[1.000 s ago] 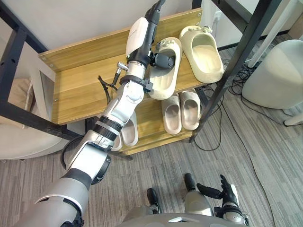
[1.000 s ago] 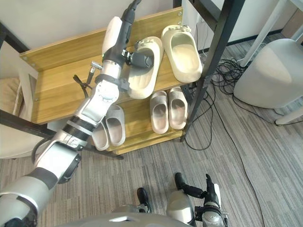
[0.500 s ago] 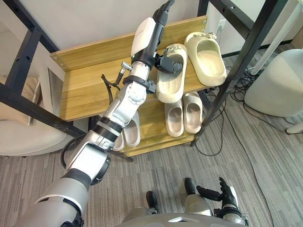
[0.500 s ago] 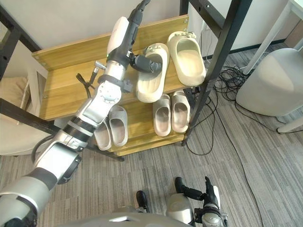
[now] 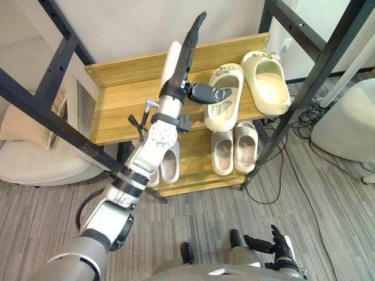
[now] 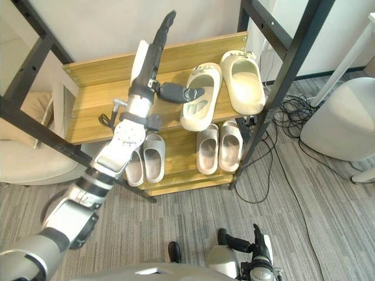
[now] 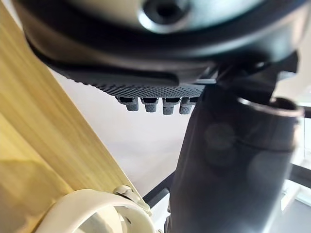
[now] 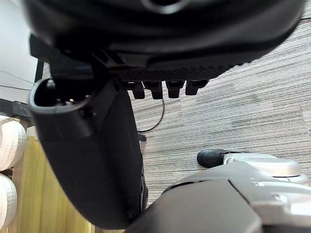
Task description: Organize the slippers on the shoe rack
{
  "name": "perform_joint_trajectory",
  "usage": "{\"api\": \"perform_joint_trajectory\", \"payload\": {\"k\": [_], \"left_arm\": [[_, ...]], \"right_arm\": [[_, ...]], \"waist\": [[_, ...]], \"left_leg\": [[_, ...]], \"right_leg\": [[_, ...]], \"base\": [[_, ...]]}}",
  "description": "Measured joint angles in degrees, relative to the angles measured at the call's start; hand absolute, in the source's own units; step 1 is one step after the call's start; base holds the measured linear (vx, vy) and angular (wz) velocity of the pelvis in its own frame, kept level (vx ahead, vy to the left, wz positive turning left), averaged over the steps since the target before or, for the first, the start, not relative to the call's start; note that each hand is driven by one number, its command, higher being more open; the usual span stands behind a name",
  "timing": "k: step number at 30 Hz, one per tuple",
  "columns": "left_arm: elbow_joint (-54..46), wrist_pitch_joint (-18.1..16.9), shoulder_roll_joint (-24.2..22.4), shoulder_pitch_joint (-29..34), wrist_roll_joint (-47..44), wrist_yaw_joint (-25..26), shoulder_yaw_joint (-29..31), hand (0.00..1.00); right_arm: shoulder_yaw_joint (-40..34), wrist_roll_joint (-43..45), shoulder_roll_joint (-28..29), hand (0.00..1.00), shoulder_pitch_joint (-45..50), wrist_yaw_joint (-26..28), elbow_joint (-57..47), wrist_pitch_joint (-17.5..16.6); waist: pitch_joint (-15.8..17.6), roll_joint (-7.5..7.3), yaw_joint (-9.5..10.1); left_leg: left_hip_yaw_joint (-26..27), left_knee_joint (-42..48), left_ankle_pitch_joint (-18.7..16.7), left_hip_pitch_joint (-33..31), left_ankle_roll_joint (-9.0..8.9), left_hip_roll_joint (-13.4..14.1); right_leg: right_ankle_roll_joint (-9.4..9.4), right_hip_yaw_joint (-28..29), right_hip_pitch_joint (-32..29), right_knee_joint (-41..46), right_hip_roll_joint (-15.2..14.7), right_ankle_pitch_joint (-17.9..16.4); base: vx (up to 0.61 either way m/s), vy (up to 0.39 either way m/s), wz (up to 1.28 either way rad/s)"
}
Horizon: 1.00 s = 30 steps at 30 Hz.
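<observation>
Well, your left hand is up at the top shelf of the pale wooden shoe rack with black metal posts. Its fingers are straight, gripping nothing — only the thumb reaches sideways over the footbed of a chunky cream foam slipper. That slipper lies askew, one end overhanging the shelf's front edge. A matching cream slipper sits just beside it, near the right post. The shelf's left half is bare smooth wood — open room. Two smaller beige slipper pairs line the lower shelf. Your right hand hangs low over ribbed grey carpet, fingers spread.
</observation>
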Motion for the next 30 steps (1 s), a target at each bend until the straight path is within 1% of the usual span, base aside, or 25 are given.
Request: {"api": "perform_joint_trajectory", "payload": {"k": [2, 4, 5, 6, 7, 11, 18, 20, 23, 30], "left_arm": [[-2.34, -0.14, -1.34, 4.97, -2.6, 0.04, 0.21, 1.0], [-4.71, -0.75, -3.15, 12.0, -7.73, 0.0, 0.19, 1.0], [-4.95, -0.79, -3.37, 13.06, -8.64, 0.0, 0.17, 1.0], [-5.16, -0.8, -3.87, 15.4, -10.85, -0.1, 0.15, 1.0], [-5.68, -1.83, -4.28, 17.1, -12.9, -0.29, 0.14, 1.0], [-8.36, -2.88, -4.9, 19.69, -18.85, -1.12, -0.03, 1.0], [-8.58, -3.28, -6.03, 21.25, -22.1, -1.93, -1.12, 1.0], [-8.59, -3.28, -6.06, 21.26, -23.67, -2.1, -2.58, 1.0], [-8.68, -3.31, -6.15, 21.35, -26.82, -2.99, -4.58, 1.0], [-8.76, -3.18, -7.57, 21.33, -30.33, -3.89, -9.95, 1.0]], "right_arm": [[0.4, -0.12, -0.22, 1.0, 0.0, 0.01, 0.18, 0.18], [0.6, -0.47, -0.37, 1.0, -0.04, 0.01, 0.58, 0.34], [0.67, -0.51, -0.39, 1.0, -0.03, 0.01, 0.59, 0.36], [1.02, -0.52, -0.51, 1.0, -0.03, 0.0, 0.71, 0.41], [1.46, -0.6, -0.56, 1.0, -0.02, -0.01, 0.8, 0.45], [3.14, -1.26, -0.78, 1.0, -0.04, -0.08, 0.91, 0.53], [4.09, -2.23, -0.73, 1.0, 0.01, -0.21, 1.02, 0.61], [4.5, -2.28, -0.8, 1.0, 0.11, -0.26, 1.13, 0.73], [4.66, -2.26, -0.76, 1.0, 0.03, -0.27, 1.65, 1.0], [4.93, -2.23, -0.79, 1.0, -0.09, -0.4, 2.15, 1.24]], "waist": [[-0.01, -0.03, 0.86], [-0.05, -0.11, 2.04], [-0.07, -0.13, 2.17], [-0.13, -0.24, 2.53], [-0.25, -0.48, 2.96], [-0.86, -1.36, 3.58], [-1.51, -2.09, 3.91], [-1.87, -2.35, 4.41], [-2.37, -2.57, 4.64], [-2.96, -2.6, 4.56]], "left_leg": [[-0.71, -0.14, 0.18, -0.01, -0.27, 0.15], [-0.89, -0.39, 0.36, -0.01, -0.52, 0.44], [-0.92, -0.45, 0.39, -0.01, -0.56, 0.48], [-0.97, -0.51, 0.44, -0.01, -0.62, 0.58], [-0.97, -0.52, 0.45, -0.02, -0.64, 0.72], [-1.06, -0.58, 0.47, -0.02, -0.7, 0.97], [-1.72, -0.55, 0.53, 0.03, -0.73, 1.16], [-1.92, -0.56, 0.59, 0.05, -0.79, 1.26], [-2.04, -0.59, 0.62, 0.05, -0.85, 1.34], [-2.03, -0.64, 0.65, 0.07, -0.91, 1.43]], "right_leg": [[-0.16, -0.7, 0.16, -0.01, 0.14, -0.15], [-0.32, -0.95, 0.17, -0.02, 0.4, -0.25], [-0.33, -0.98, 0.17, -0.02, 0.44, -0.26], [-0.37, -1.04, 0.16, -0.02, 0.55, -0.27], [-0.39, -1.05, 0.17, -0.02, 0.68, -0.28], [-0.47, -1.19, 0.21, -0.03, 0.91, -0.33], [-0.48, -1.99, 0.76, -0.05, 0.88, -0.36], [-0.56, -2.19, 0.78, -0.06, 0.93, -0.42], [-0.6, -2.3, 0.81, -0.21, 1.0, -0.46], [-0.6, -2.3, 0.79, -0.24, 1.09, -0.46]], "base": [[-0.02, -0.006, 0.15], [-0.02, -0.005, 0.07], [-0.01, -0.004, 0.03], [0.0, 0.0, 0.0], [0.0, 0.0, 0.0], [0.0, 0.0, 0.0], [0.0, 0.006, 0.05], [-0.01, 0.007, 0.05], [0.0, 0.0, 0.0], [0.0, 0.0, 0.0]]}}
